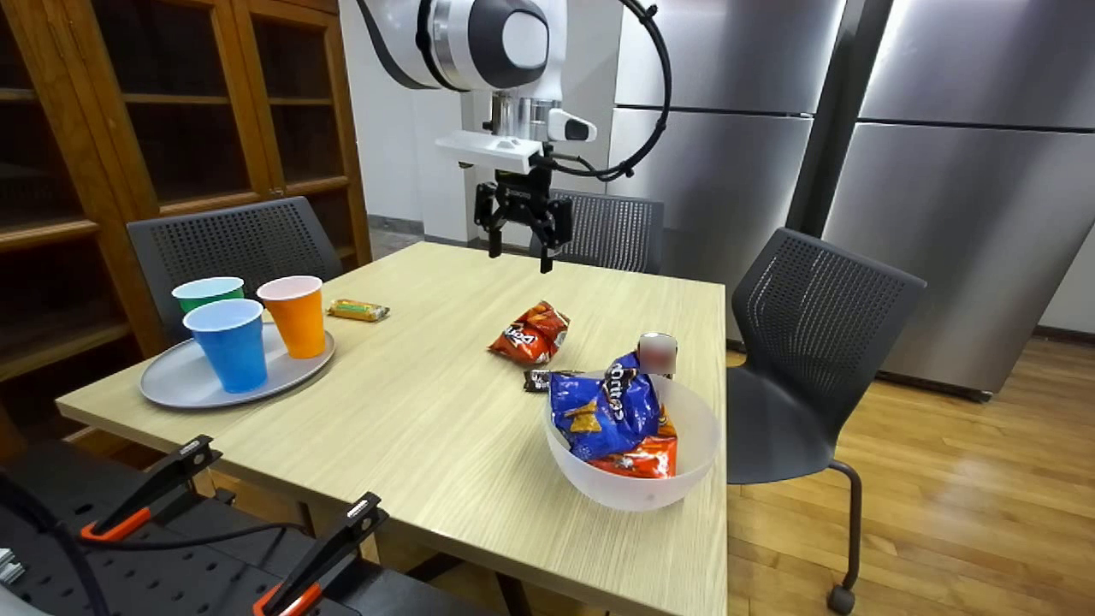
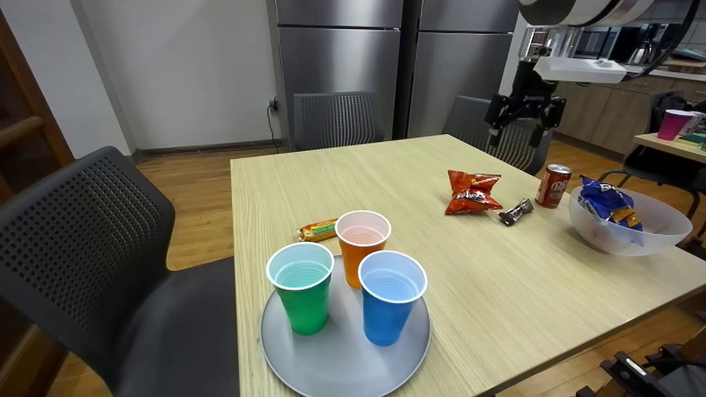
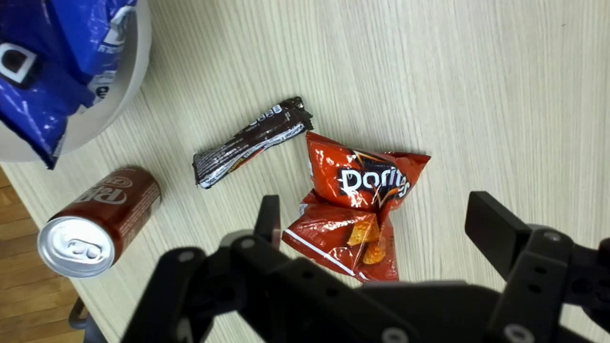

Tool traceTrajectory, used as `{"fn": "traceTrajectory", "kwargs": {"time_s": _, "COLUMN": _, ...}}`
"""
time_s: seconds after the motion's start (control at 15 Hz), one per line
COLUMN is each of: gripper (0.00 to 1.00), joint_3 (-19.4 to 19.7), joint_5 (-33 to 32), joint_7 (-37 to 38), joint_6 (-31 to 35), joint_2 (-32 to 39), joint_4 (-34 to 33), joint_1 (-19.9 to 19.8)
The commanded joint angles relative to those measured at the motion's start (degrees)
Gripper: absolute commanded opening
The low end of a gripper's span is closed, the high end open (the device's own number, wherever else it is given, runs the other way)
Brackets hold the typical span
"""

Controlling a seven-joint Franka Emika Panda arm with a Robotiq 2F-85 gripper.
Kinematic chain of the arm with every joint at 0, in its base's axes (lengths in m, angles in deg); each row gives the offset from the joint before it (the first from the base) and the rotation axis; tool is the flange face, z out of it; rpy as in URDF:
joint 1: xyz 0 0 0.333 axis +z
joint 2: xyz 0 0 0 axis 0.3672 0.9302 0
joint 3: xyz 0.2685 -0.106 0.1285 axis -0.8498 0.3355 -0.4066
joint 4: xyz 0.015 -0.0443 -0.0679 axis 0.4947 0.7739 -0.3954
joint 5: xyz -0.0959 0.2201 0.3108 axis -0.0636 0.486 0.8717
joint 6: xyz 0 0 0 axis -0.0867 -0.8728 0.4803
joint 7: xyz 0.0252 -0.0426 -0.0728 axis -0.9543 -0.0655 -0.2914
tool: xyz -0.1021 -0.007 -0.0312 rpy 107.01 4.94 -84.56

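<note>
Nearest the camera in the wrist view, the claw (image 3: 376,220) hangs in the air, its fingers (image 3: 495,233) spread wide and nothing held between them; below, on the tabletop (image 3: 481,95), the red chip bag (image 3: 350,202) lies framed by that gap. The bag shows closer to one finger than the other, so a good hold would probably want the claw centred over it first, then lowered straight with a finger either side of its creased middle. The foil looks soft and slippery; a full, even squeeze should serve better than a pinch at a corner. Just beside the bag, a dark-wrapped bar (image 3: 252,143) has one end close to its corner, touching or not I cannot tell, and a low finger could snag it. Farther from the bag than the bar, a soda can (image 3: 102,221) stands upright, easy to tip with a careless sideways move. Also off to that side of the bag, a frosted bowl (image 1: 700,423) holds a blue chip bag (image 1: 603,411) and a red packet (image 1: 646,458). Well apart, on the bag's opposite side, are a yellow-wrapped snack (image 1: 358,310) and a gray plate (image 2: 342,375) bearing a green cup (image 2: 305,309), an orange cup (image 2: 354,256) and a blue cup (image 2: 385,314).
</note>
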Motion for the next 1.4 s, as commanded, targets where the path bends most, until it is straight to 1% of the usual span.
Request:
{"fn": "traceTrajectory", "kwargs": {"time_s": 0.0, "gripper": 1.0, "joint_3": -0.15, "joint_5": -1.8, "joint_7": 6.47, "joint_6": 2.29, "joint_2": 2.66, "joint_4": -1.33, "joint_1": 2.02}}
{"fn": "traceTrajectory", "kwargs": {"time_s": 0.4, "gripper": 1.0, "joint_3": 0.65, "joint_5": -2.25, "joint_7": 13.75, "joint_6": 4.86, "joint_2": 7.8, "joint_4": -3.47, "joint_1": 4.61}}
{"fn": "traceTrajectory", "kwargs": {"time_s": 0.73, "gripper": 1.0, "joint_3": 1.35, "joint_5": -1.99, "joint_7": 17.69, "joint_6": 6.15, "joint_2": 11.69, "joint_4": -6.39, "joint_1": 5.36}}
{"fn": "traceTrajectory", "kwargs": {"time_s": 1.33, "gripper": 1.0, "joint_3": 1.72, "joint_5": -0.64, "joint_7": 20.72, "joint_6": 5.1, "joint_2": 18.46, "joint_4": -13.45, "joint_1": 5.01}}
